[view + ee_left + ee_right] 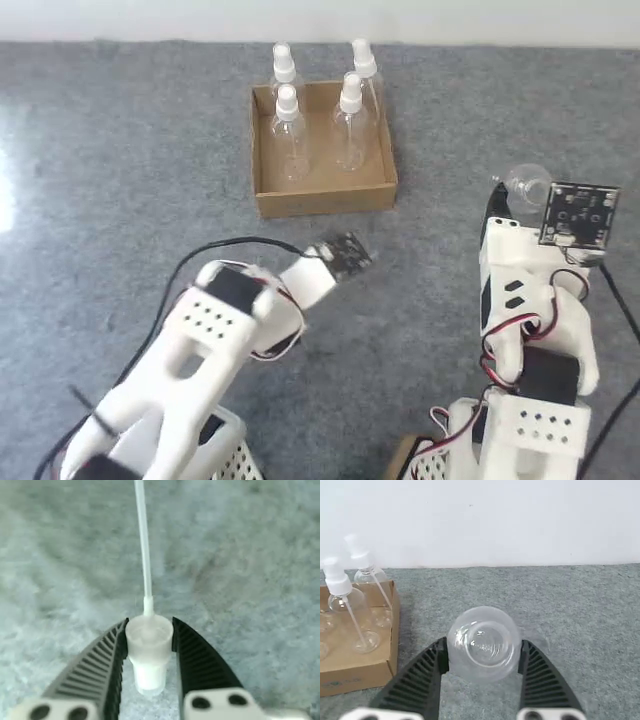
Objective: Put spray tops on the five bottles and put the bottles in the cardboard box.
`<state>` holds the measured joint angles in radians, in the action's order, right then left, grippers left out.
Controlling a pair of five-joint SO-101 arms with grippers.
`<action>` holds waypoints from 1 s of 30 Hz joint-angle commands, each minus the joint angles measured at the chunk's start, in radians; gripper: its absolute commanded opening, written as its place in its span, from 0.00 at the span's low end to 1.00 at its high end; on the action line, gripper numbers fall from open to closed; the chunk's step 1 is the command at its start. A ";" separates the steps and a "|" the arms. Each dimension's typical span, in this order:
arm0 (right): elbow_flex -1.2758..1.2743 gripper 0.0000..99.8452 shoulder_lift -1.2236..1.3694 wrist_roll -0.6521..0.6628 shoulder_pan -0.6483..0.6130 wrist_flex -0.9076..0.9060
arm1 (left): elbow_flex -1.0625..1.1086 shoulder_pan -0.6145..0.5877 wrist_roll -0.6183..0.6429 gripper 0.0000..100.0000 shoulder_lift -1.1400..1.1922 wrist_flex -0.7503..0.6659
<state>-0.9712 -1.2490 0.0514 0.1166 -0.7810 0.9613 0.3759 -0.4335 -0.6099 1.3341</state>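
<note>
The fingers of the left gripper [148,626] clamped a spray top [148,652], its dip tube [143,540] pointing out over the grey desk [120,150]. Between two and three o'clock in the high view, the right gripper [482,649] pinched an uncapped bottle [484,642]. At twelve o'clock, the cardboard box [325,197] held four capped bottles [290,130], well apart from both arms.

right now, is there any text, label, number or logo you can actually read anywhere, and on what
Nothing is legible.
Cardboard box: a faint mark low on its outer wall, too small and blurred to read.
Bottle in the right gripper: clear, no print visible.
Spray top in the left gripper: plain, no print visible.
Four capped bottles in the box: no label visible.
</note>
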 commanded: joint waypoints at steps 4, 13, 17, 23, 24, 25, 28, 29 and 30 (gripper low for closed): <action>0.008 0.07 -0.018 0.000 -0.054 0.019 | -0.005 -0.114 0.078 0.01 -0.184 0.012; -0.011 0.07 -0.018 0.000 -0.134 0.019 | -0.004 -0.192 0.333 0.01 -0.262 -0.112; -0.018 0.07 -0.018 0.000 -0.137 0.028 | 0.015 -0.278 0.396 0.01 -0.265 -0.170; -0.020 0.07 -0.018 -0.003 -0.137 0.027 | 0.042 -0.437 0.502 0.05 -0.265 -0.235; -0.020 0.07 -0.018 -0.003 -0.137 0.025 | 0.042 -0.459 0.520 0.06 -0.267 -0.236; -0.020 0.07 -0.018 -0.003 -0.137 0.022 | 0.042 -0.474 0.535 0.06 -0.267 -0.242; -0.020 0.07 -0.018 -0.003 -0.137 0.021 | 0.044 -0.523 0.568 0.06 -0.267 -0.270; -0.020 0.07 -0.018 -0.003 -0.137 0.021 | 0.045 -0.539 0.580 0.06 -0.267 -0.282; -0.021 0.07 -0.018 -0.003 -0.137 0.021 | 0.045 -0.554 0.594 0.06 -0.267 -0.293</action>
<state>-1.0019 -1.2474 0.0514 -0.0092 -0.7810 1.0134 -0.1274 0.1066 -0.8431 1.0963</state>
